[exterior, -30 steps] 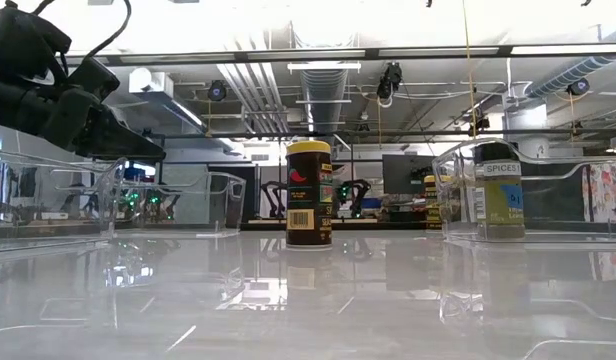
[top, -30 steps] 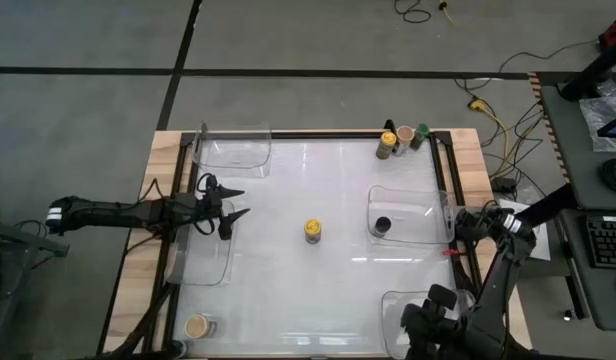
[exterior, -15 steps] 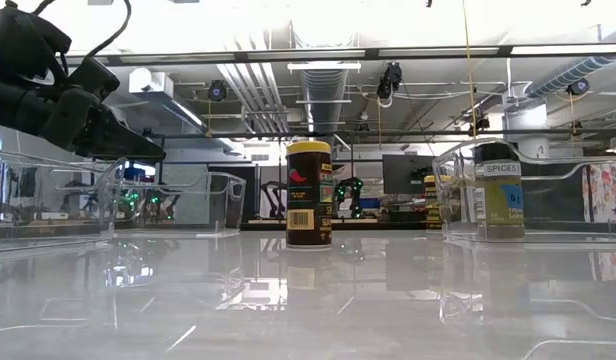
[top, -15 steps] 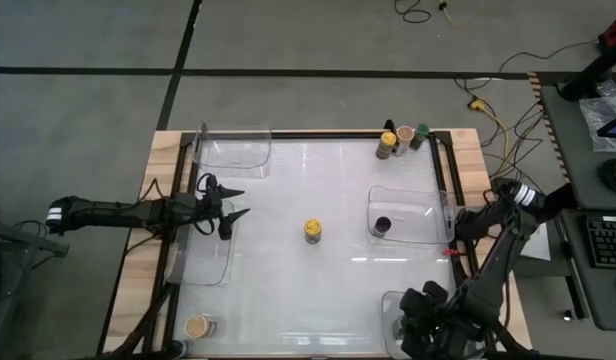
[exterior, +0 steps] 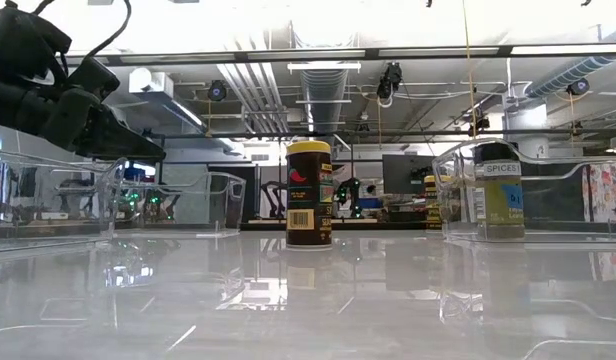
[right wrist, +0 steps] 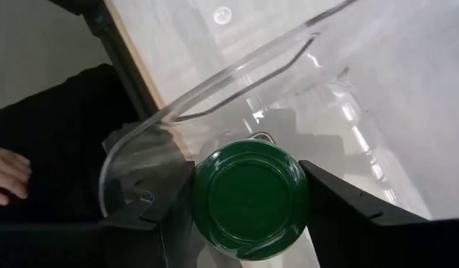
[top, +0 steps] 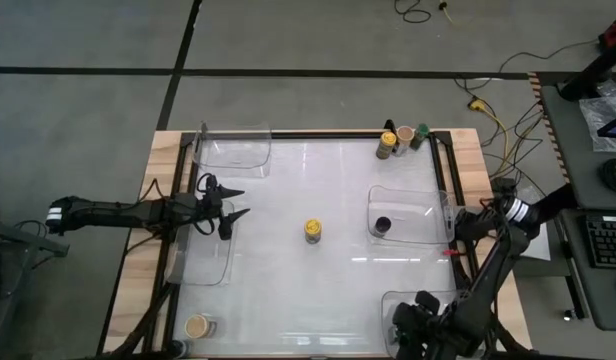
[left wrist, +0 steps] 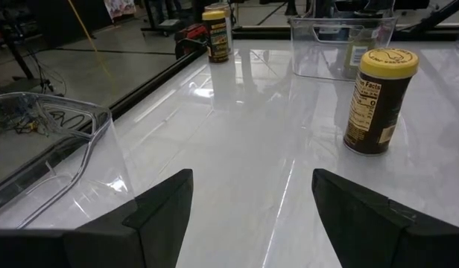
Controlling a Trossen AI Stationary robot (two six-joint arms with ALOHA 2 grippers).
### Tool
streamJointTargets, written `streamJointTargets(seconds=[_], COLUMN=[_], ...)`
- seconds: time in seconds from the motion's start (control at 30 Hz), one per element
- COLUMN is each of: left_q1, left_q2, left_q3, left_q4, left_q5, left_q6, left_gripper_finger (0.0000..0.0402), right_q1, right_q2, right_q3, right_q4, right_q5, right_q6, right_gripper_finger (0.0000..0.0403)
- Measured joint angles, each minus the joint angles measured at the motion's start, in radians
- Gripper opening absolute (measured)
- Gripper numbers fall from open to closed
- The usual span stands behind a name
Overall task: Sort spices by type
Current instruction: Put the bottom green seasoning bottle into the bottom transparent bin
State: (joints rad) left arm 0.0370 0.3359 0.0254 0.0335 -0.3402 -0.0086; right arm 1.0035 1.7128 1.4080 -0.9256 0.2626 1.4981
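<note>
My right gripper (right wrist: 248, 201) is shut on a green-lidded spice jar (right wrist: 250, 198) over the clear tray (top: 393, 305) at the table's near right corner. My left gripper (top: 231, 204) waits open above the left tray (top: 203, 250), with nothing between its fingers (left wrist: 159, 212). A yellow-lidded jar (top: 313, 230) stands upright mid-table. A black-lidded jar (top: 382, 225) stands in the right tray (top: 413, 205). A tan-lidded jar (top: 197, 326) stands at the near left. Three more jars (top: 403, 137) stand together at the far right. My right gripper pinches the green-lidded jar between its two fingers (right wrist: 166, 216), one on each side, at or just under the lid's rim (right wrist: 200, 195). The fingers come from above, pointing steeply down. The jar sits upright above the tray's inside; the lid hides its bottom.
An empty clear tray (top: 233, 150) stands at the far left. A black frame rail (top: 443, 190) runs along the table's right side. A person's hand (right wrist: 6, 173) shows beyond the table's edge in the right wrist view. Bare white tabletop (top: 278, 290) lies around the middle jar.
My right arm has folded down, and its gripper has sunk over the near right tray with the green-lidded jar, tipping to point more steeply down and shifting slightly toward the table's left.
</note>
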Motion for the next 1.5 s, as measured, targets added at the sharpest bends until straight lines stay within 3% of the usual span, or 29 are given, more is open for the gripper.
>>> streamJointTargets(seconds=[0.83,1.5], left_q1=[0.0,0.0], left_q2=[0.0,0.0], left_q3=[0.0,0.0], left_q4=[0.003,0.004], left_q5=[0.0,0.0], left_q6=[0.0,0.0], left_gripper_finger=[0.026,0.026], right_q1=[0.048,0.05], right_q2=[0.036,0.033], right_q3=[0.025,0.031], right_q4=[-0.01,-0.011], right_q5=[0.003,-0.009], right_q6=[0.099,0.115], right_gripper_finger=[0.0208,0.0254])
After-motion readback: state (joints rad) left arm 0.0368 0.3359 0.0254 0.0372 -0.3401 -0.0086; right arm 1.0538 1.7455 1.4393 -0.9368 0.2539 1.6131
